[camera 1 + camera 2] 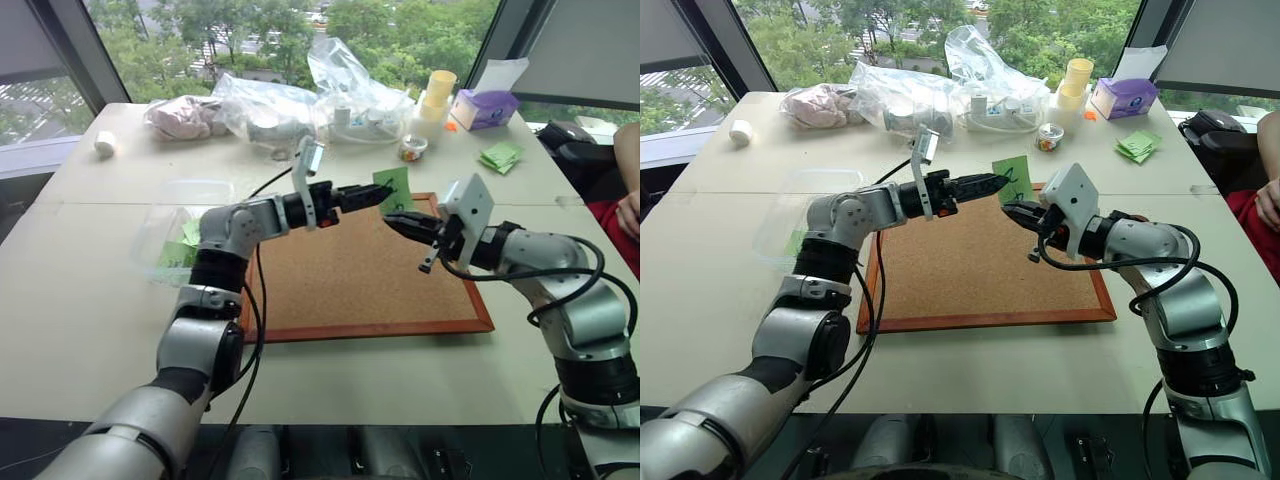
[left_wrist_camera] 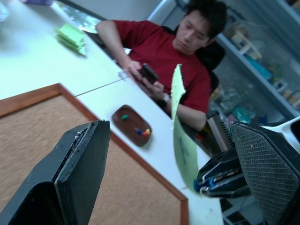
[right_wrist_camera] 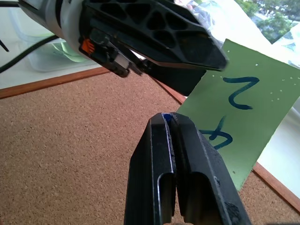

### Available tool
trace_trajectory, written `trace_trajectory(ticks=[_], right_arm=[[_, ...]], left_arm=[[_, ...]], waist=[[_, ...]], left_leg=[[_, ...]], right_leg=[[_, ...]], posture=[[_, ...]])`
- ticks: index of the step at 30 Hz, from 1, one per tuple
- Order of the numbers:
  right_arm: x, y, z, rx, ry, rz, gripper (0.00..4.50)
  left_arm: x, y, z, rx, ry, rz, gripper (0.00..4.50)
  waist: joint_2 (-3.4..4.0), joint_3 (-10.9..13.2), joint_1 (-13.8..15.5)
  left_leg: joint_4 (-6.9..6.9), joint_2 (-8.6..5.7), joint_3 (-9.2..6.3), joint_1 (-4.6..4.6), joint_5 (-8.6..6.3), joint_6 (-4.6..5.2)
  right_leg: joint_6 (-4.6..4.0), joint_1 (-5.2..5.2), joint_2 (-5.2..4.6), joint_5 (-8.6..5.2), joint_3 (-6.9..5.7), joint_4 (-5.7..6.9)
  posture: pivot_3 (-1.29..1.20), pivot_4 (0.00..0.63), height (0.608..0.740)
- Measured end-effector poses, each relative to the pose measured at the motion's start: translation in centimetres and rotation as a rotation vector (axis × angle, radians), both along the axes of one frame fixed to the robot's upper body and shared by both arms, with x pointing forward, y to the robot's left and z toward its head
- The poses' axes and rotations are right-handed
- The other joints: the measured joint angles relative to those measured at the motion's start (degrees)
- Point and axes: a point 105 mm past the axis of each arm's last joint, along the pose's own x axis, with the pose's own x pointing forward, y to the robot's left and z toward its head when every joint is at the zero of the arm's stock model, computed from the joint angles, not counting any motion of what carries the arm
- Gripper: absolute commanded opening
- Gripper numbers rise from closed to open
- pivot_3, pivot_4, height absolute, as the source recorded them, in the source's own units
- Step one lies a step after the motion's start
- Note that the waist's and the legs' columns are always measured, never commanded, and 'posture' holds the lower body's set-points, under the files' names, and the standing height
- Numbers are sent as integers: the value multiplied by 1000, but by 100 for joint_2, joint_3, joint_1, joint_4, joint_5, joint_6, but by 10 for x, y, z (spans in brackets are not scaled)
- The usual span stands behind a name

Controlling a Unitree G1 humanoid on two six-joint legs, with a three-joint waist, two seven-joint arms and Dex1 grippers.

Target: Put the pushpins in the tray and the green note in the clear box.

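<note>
At the far left the clear box (image 1: 190, 215) sits on the counter (image 1: 90, 310) beside the corkboard (image 1: 350, 290), with some pale green sheets showing through its wall. The left arm rises past it from the near edge, bent at the elbow, and its forearm runs roughly level across the board's far corner, pointing toward the right arm. The left gripper (image 1: 380, 198) has its jaws spread wide and closed on nothing. The green note (image 1: 397, 183) stands upright in the air in the gap between those jaws, as the left wrist view shows edge-on (I cannot tell whether it brushes either one). The note's dark blue scribble faces the right arm. The right gripper (image 1: 392, 222) comes in from the right over the board with its forearm angled inward. Its jaws are pinched tight on the note's lower edge, and a speck of blue shows at their tips, perhaps a pin head. Further right, just off the board's frame, the tray (image 2: 132, 125) lies on the counter with several pushpins (image 2: 143, 132) in it, one green and a small red, yellow and blue cluster. A seated person (image 2: 164, 51) in a red shirt is at the counter's right side.
</note>
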Motion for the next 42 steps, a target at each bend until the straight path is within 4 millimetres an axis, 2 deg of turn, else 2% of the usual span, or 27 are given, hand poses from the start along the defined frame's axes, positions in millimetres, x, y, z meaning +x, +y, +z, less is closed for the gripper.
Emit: trace_trajectory(ticks=[2, 4, 6, 12, 23, 28, 33, 42], right_arm=[[0, 0, 0, 1, 0, -5, 0], [0, 0, 0, 0, -4, -8, 0], [-2, 2, 1, -1, -11, -4, 0], [-3, 3, 3, -1, -25, -9, 0], [-2, 3, 3, 18, -35, -28, 0], [-1, 5, 4, 43, -43, -40, 0], [0, 5, 5, 63, -44, -50, 0], [0, 1, 7, 116, -42, -92, 0]], left_arm=[[1, -6, 0, -12, 0, -9, 4473], [3, -13, -4, -16, 17, -15, 3930], [3, -20, -6, -24, 35, -24, 3141], [2, -24, -7, -35, 35, -45, 110], [5, -22, -7, -11, -9, -30, 42], [7, -19, -11, 9, -27, -14, 42], [7, -16, -23, 48, -22, -8, 42], [9, -12, -23, 56, -27, 10, 42]], waist=[[0, 0, -5], [0, 0, -6], [-1, 1, -5], [-2, 1, -10], [-2, 1, -6], [-2, 1, -7], [-2, 1, -6], [-2, 1, -5]], left_leg=[[0, 0, 0, 0, 0, 0], [0, 0, 0, 0, 0, -1], [0, 0, 0, 0, 0, 0], [0, 1, -1, 0, 0, 0], [0, 1, 0, -1, 0, 0], [0, 2, 0, -1, 0, 0], [0, 2, 0, -1, 0, 0], [0, 4, -1, -2, 0, 0]], right_leg=[[0, 0, 0, 0, 0, 0], [0, -1, 1, 0, 0, 0], [0, -1, 1, 0, 0, 0], [0, -1, 1, 0, 0, 0], [0, -2, 1, 0, 0, 0], [0, -1, 1, 0, 0, 0], [0, -2, 1, 0, 0, 0], [0, -2, 0, 0, 0, 0]], posture=[[0, 150, 738], [0, 150, 738], [0, 150, 738], [0, 150, 738], [0, 150, 738], [0, 150, 738], [0, 150, 738], [0, 150, 738]])
